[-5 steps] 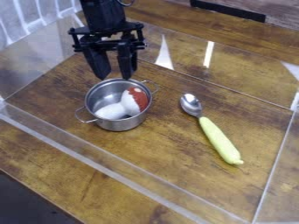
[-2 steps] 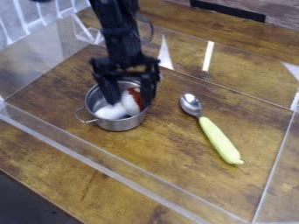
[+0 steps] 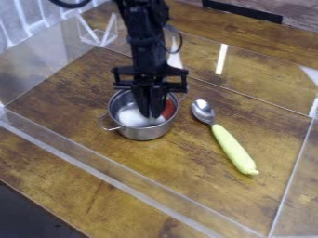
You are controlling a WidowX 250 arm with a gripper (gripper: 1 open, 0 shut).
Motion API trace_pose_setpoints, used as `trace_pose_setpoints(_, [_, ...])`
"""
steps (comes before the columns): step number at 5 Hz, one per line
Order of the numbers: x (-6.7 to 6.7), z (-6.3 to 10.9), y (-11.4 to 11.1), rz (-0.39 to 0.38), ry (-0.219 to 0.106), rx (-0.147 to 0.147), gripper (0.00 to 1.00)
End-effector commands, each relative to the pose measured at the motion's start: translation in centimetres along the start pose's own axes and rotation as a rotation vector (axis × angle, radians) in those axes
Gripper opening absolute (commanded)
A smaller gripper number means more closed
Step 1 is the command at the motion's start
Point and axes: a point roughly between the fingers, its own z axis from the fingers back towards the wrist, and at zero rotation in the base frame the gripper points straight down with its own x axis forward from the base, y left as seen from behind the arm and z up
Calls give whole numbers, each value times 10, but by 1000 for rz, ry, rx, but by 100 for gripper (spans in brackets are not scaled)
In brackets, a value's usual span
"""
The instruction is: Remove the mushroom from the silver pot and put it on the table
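The silver pot stands on the wooden table, left of centre. The mushroom lies in it, with its white stem to the left and a bit of red cap showing by my fingers. My gripper points straight down into the pot from above. Its dark fingers are drawn close together on the cap end of the mushroom. The fingertips are down inside the pot, against the mushroom.
A metal spoon with a yellow handle lies just right of the pot, its bowl close to the rim. Low clear acrylic walls ring the tabletop on all sides.
My gripper has come down from above the pot into it, and its fingers have gone from spread wide to drawn together. The pot has shifted a little to the right.
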Motion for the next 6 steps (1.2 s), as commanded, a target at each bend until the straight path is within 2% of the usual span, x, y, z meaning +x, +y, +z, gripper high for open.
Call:
trace_pose_setpoints(1, [13,68,4,-20,-136,7,0])
trace_pose_setpoints(2, [15,100,17,17,-175,24,0])
trace_pose_setpoints(3, [15,107,43,76,-205,39,0])
trace_pose_setpoints(4, [18,108,70,85,-216,43,0])
trace_pose_setpoints(5, [21,107,93,95,-213,40,0])
trace_pose_setpoints(6, [16,103,96,50,-211,45,0])
